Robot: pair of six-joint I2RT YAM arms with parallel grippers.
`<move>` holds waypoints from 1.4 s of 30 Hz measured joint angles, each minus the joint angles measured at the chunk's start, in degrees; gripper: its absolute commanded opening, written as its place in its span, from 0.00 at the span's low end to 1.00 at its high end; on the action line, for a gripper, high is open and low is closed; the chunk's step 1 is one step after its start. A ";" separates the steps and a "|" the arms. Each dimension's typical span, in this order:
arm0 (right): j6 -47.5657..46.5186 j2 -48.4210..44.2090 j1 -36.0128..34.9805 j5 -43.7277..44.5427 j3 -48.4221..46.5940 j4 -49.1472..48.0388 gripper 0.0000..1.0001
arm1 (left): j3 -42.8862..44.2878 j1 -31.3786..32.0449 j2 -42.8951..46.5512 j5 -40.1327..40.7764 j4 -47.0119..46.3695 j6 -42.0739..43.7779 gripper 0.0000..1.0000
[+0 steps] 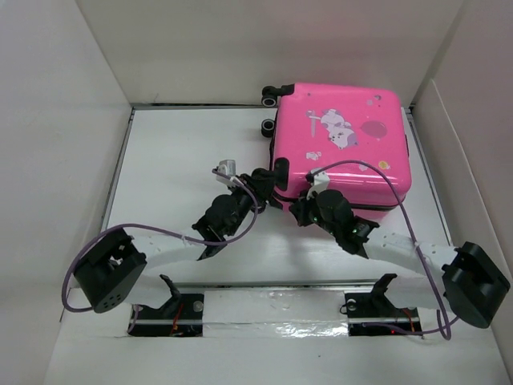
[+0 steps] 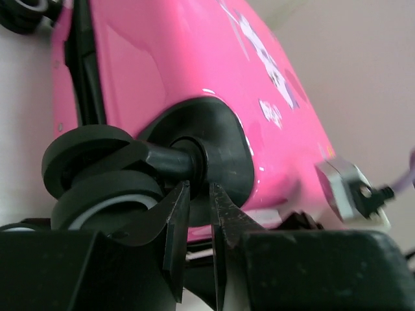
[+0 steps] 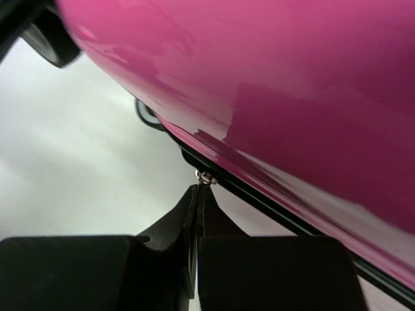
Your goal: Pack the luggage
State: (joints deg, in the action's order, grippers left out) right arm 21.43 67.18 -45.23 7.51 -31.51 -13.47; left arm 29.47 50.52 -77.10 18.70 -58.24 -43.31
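The luggage (image 1: pixel 345 136) lies flat and closed at the back right of the table, pink shell and stickers facing up. My left gripper (image 1: pixel 268 183) is at its front-left corner. In the left wrist view its jaws (image 2: pixel 200 188) stand narrowly apart, still closing in front of the black stem (image 2: pixel 170 159) of the corner wheel (image 2: pixel 97 175). My right gripper (image 1: pixel 309 194) is at the luggage's near edge. In the right wrist view it (image 3: pixel 198 189) is shut on the small metal zipper pull (image 3: pixel 205 176), just below the black zipper line (image 3: pixel 279 210).
Two more black wheels (image 1: pixel 269 98) (image 1: pixel 268 126) stick out of the luggage's left side. White walls (image 1: pixel 64 120) close in the table on the left, back and right. A taped strip (image 1: pixel 280 329) runs along the near edge between the arm bases.
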 measured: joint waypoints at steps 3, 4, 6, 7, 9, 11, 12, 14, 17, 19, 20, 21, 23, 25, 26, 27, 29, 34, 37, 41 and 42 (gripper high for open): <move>-0.81 1.25 -1.05 -3.06 -1.42 0.39 0.00 | -0.37 1.18 3.34 -3.41 4.46 1.18 0.00; -1.20 1.57 -1.27 -3.91 -2.27 1.22 0.00 | -0.72 1.31 4.44 -4.42 5.81 1.60 0.00; -2.05 2.62 -1.40 -5.11 -3.98 2.25 0.00 | -1.68 2.01 6.54 -8.87 8.50 1.88 0.00; -2.34 3.65 -1.38 -5.68 -5.01 2.40 0.00 | -2.27 3.10 7.21 -11.76 9.42 1.88 0.00; -3.30 6.67 -1.64 -6.75 -7.54 1.88 0.00 | -3.58 5.22 7.61 -16.24 10.51 2.12 0.00; -4.20 9.42 -1.75 -7.78 -9.01 0.33 0.00 | -5.55 5.92 8.20 -17.00 11.96 2.64 0.00; -4.85 10.38 -1.88 -7.96 -9.22 -0.94 0.00 | -6.36 5.97 8.28 -16.76 12.11 2.71 0.00; -4.63 10.88 -2.29 -7.82 -9.05 -2.86 0.00 | -7.19 6.93 8.13 -17.73 13.27 2.73 0.00; -3.34 8.39 -3.23 -6.67 -5.99 -5.01 0.00 | -7.26 9.97 8.48 -19.85 14.60 2.78 0.00; -2.21 3.23 -4.00 -6.27 -2.21 -4.50 0.00 | -7.28 11.02 10.64 -19.32 16.57 3.39 0.20; -1.84 -0.09 -4.37 -6.21 -0.37 -3.10 0.00 | -7.28 10.95 12.46 -18.49 17.79 3.89 0.52; -1.49 -3.54 -4.68 -6.27 1.36 -1.31 0.00 | -7.28 10.69 14.36 -17.42 18.93 4.55 0.66; -0.87 -10.34 -4.85 -6.91 4.09 2.64 0.00 | -6.97 8.87 20.33 -14.56 22.23 4.90 0.82; -0.57 -15.69 -4.76 -7.45 6.01 5.64 0.00 | -5.55 5.46 24.65 -12.00 24.26 4.66 0.84; -0.48 -17.49 -4.68 -7.54 6.75 6.49 0.00 | -4.26 3.76 25.68 -11.65 25.81 3.93 0.84; -0.42 -18.84 -4.57 -7.56 7.04 6.91 0.00 | -3.08 1.90 25.59 -12.00 27.32 3.23 0.84; -0.46 -21.75 -4.42 -7.54 7.19 8.96 0.00 | -0.39 -3.50 22.29 -11.04 28.28 3.19 0.85; -0.17 -28.85 -4.33 -8.04 9.84 13.40 0.00 | 14.38 -19.19 5.16 -11.65 27.26 4.44 0.84; -0.13 -31.19 -4.33 -8.35 9.94 15.89 0.00 | 23.19 -25.92 -5.62 -15.89 25.68 6.88 0.80; -0.15 -32.30 -4.35 -9.33 9.94 17.75 0.00 | 29.79 -30.84 -16.96 -23.23 22.60 12.85 0.84; -0.13 -32.48 -4.33 -9.53 9.94 17.94 0.00 | 31.30 -31.21 -19.21 -24.76 22.77 15.04 0.85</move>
State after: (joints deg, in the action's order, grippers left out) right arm 21.30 34.70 -49.56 -2.02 -21.56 4.47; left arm 60.77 19.31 -96.31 -6.07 -35.46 -28.27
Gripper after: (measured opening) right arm 0.008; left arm 0.832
